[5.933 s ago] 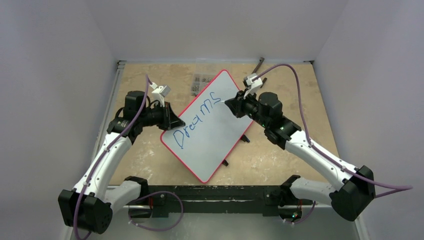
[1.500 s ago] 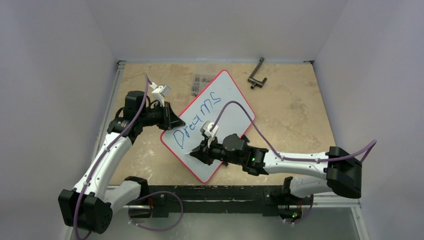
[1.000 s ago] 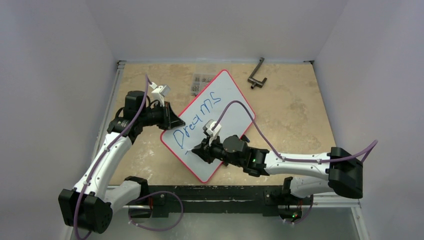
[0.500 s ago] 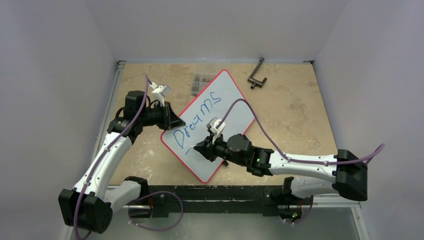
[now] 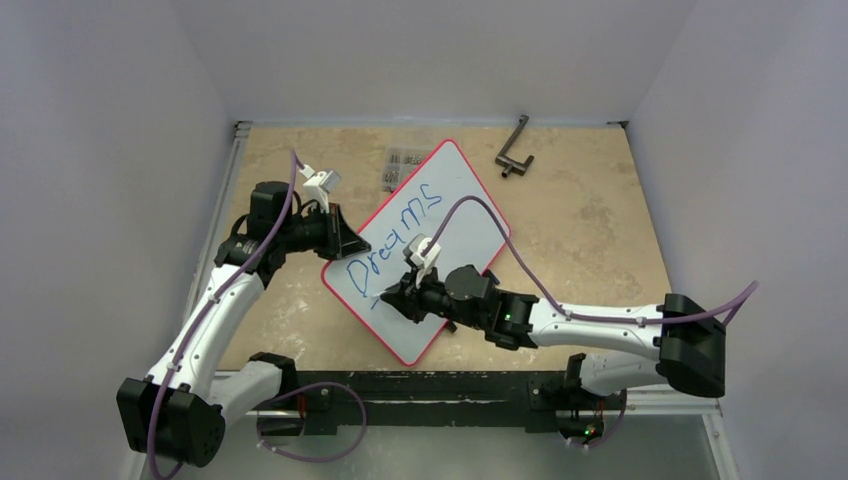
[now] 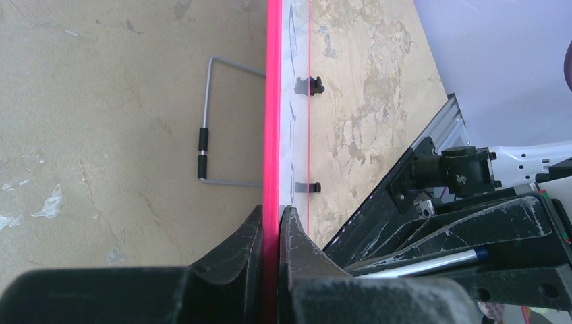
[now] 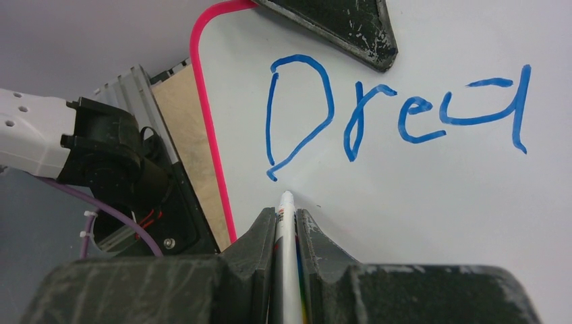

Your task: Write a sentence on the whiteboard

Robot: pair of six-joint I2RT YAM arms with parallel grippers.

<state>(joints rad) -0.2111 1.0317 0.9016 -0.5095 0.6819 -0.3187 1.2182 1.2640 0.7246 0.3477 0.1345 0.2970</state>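
My left end effector point(image 6: 272, 217) is pinched shut on the red edge of the whiteboard point(image 5: 455, 210), which sits diagonally at the middle of the surface point(image 5: 600, 240). Line 1 of the sentence point(image 7: 398, 111), "Dreams", is done. My right end effector point(image 7: 286, 217) holds the marker point(image 7: 286, 233), its tip at or just off the board below the "D". I judge that line 2 is starting. The next move calls for light, steady contact and a stroke running rightward.
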